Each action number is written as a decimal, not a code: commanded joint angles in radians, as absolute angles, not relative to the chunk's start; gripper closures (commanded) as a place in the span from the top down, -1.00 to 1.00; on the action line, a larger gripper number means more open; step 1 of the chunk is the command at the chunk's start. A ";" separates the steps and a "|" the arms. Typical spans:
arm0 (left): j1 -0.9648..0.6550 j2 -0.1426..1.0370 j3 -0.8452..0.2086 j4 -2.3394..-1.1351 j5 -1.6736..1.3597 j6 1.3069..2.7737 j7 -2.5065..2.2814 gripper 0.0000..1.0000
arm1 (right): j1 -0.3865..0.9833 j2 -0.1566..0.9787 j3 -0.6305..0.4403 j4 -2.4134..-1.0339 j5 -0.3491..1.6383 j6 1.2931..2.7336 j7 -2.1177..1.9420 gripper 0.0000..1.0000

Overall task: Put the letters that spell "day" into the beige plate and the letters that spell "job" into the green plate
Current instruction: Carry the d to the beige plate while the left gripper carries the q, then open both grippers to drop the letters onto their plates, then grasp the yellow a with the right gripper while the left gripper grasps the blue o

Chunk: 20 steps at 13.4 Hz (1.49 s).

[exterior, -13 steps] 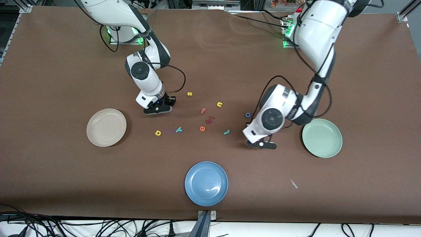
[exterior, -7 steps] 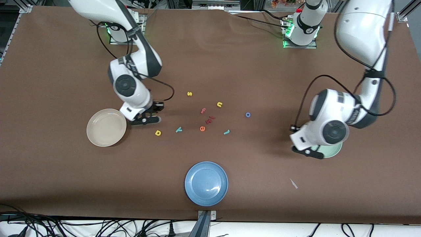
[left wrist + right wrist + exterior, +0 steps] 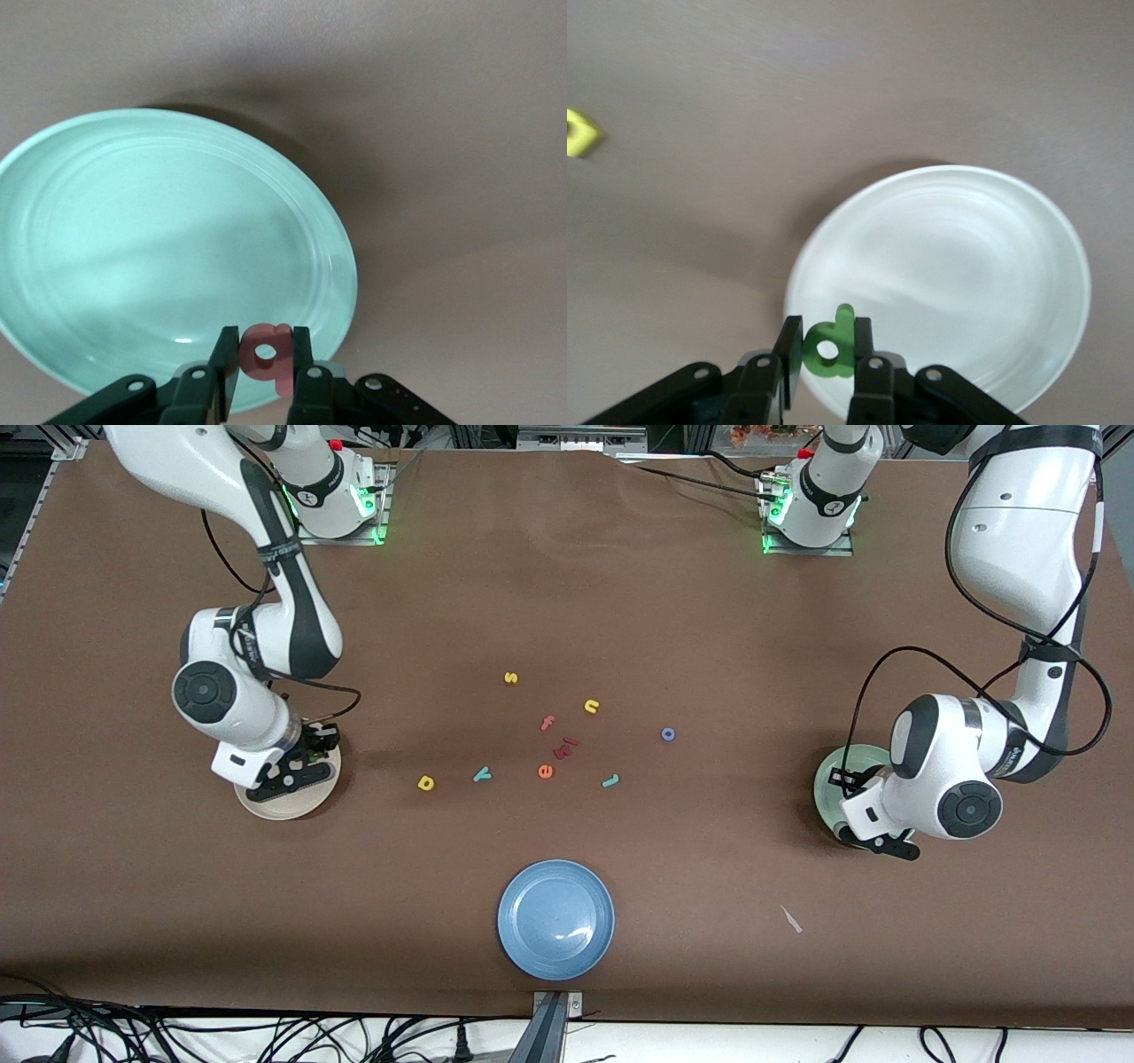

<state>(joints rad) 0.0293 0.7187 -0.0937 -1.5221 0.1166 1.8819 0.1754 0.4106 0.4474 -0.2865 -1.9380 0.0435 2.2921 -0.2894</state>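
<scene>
The red b (image 3: 267, 351), light soft foam, was pinched flat-sided in the left pincer (image 3: 266, 367) over the green plate (image 3: 106, 266). The right pincer (image 3: 827, 359) likewise held the green d (image 3: 830, 345) over the beige plate (image 3: 966, 266).

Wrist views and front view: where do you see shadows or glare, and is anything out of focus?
Left wrist view: a soft shadow crosses the green plate, and the pink b in the left gripper is slightly soft. Right wrist view: the beige plate looks washed out, and the yellow letter is blurred. Front view: glare spot on the blue plate.
</scene>
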 commanded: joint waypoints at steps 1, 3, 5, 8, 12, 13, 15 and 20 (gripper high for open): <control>0.031 0.727 -0.104 -1.575 0.132 1.937 0.216 -1.00 | 0.353 0.488 -0.279 -1.936 0.054 2.357 -0.397 -0.98; 0.041 0.729 -0.104 -1.589 0.130 1.948 0.218 -1.00 | 0.353 0.494 -0.272 -1.931 0.060 2.367 -0.393 0.99; 0.040 0.732 -0.107 -1.606 0.114 1.948 0.219 -1.00 | 0.360 0.485 -0.246 -1.928 0.182 2.355 -0.382 1.00; 0.035 0.732 -0.106 -1.601 0.117 1.948 0.221 0.67 | 0.368 0.477 -0.212 -1.925 0.218 2.355 -0.328 1.00; 0.029 0.686 -0.126 -1.592 0.117 1.922 0.218 1.00 | 0.397 0.489 -0.186 -1.890 0.210 2.355 -0.337 1.00; 0.028 0.658 -0.153 -1.589 0.115 1.890 0.203 1.00 | 0.403 0.509 -0.172 -1.864 0.207 2.353 -0.341 1.00; 0.028 0.623 -0.217 -1.588 0.114 1.849 0.102 1.00 | 0.408 0.541 -0.114 -1.826 0.204 2.358 -0.341 1.00; 0.038 0.590 -0.399 -1.608 0.054 1.772 -0.248 1.00 | 0.430 0.641 -0.098 -1.760 0.198 2.381 -0.577 1.00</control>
